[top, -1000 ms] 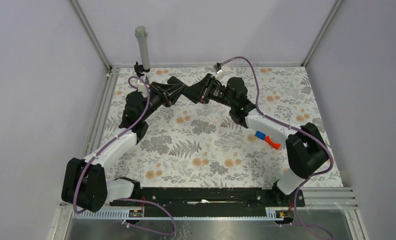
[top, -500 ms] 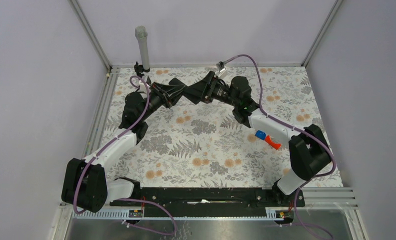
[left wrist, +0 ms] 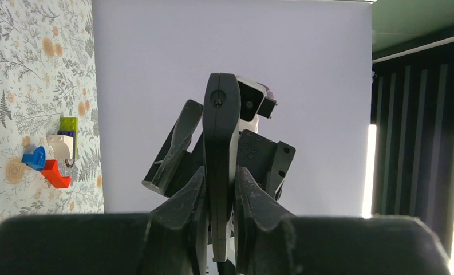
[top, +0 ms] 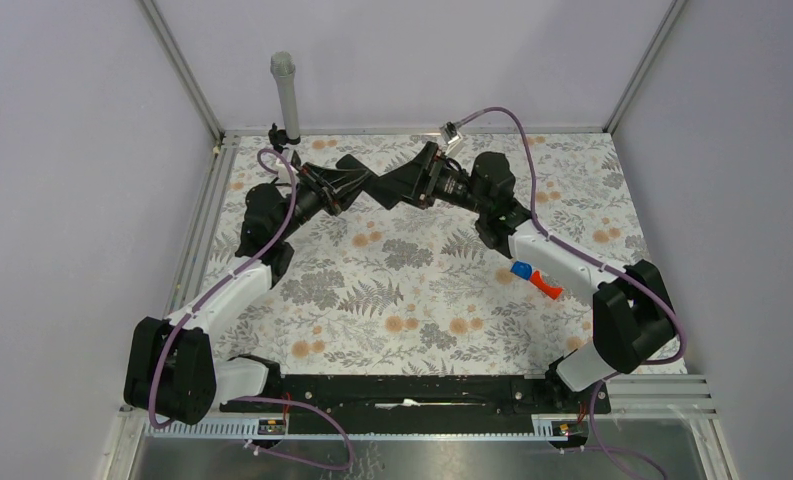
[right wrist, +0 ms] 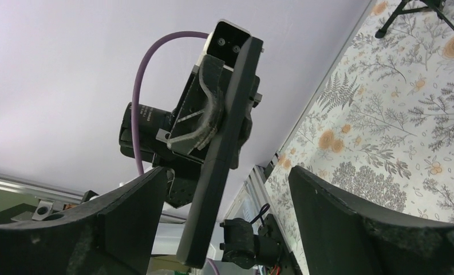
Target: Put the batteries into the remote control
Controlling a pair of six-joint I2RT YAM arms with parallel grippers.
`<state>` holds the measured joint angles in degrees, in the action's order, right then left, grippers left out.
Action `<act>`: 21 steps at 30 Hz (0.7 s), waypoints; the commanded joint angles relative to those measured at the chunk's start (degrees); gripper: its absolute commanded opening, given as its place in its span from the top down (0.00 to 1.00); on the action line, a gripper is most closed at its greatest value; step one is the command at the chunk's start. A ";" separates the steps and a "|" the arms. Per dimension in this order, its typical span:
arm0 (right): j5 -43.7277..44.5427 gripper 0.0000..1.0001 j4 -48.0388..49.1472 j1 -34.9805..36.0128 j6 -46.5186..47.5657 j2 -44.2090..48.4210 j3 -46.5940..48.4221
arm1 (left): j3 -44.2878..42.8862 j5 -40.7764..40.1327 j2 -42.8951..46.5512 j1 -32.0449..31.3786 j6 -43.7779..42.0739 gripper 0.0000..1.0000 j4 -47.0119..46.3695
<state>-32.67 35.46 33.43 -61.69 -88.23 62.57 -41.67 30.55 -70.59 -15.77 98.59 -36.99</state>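
The remote control [left wrist: 220, 137] is a slim black bar seen edge-on, and my left gripper [left wrist: 218, 192] is shut on one end of it. From the top, the left gripper [top: 355, 186] and right gripper [top: 399, 186] meet tip to tip above the far middle of the mat. In the right wrist view the remote control [right wrist: 218, 154] stands tilted between the wide-open fingers of my right gripper [right wrist: 230, 229], nearer the left finger, touching neither. The left gripper [right wrist: 204, 123] clamps its upper end there. No batteries show in any view.
Red-and-blue toy pieces [top: 532, 278] lie on the floral mat [top: 372, 300] under the right forearm; they also show in the left wrist view [left wrist: 47, 163]. A small black tripod [top: 277, 135] and grey post [top: 285, 95] stand at the back left corner. Enclosure walls surround the mat.
My right gripper's jaws have spread wide apart around the remote. The right arm's elbow and forearm have swung to the right. The left arm has kept still, holding the remote.
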 commanded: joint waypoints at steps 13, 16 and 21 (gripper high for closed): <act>-3.11 0.65 1.63 -0.02 -1.57 -1.81 -0.15 | -3.07 1.58 1.25 0.63 0.65 1.00 -5.02; -1.80 0.68 -0.74 0.28 -0.77 -2.98 0.79 | -3.50 2.18 1.59 -0.08 0.56 1.00 -5.27; 3.27 0.63 -7.59 0.41 0.08 -4.97 3.83 | -5.22 5.13 1.11 -2.51 -0.67 1.00 -4.66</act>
<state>-34.85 35.88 33.45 -64.47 -90.28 63.20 -41.67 30.26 -70.67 -15.22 96.55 -35.31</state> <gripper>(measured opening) 0.351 0.167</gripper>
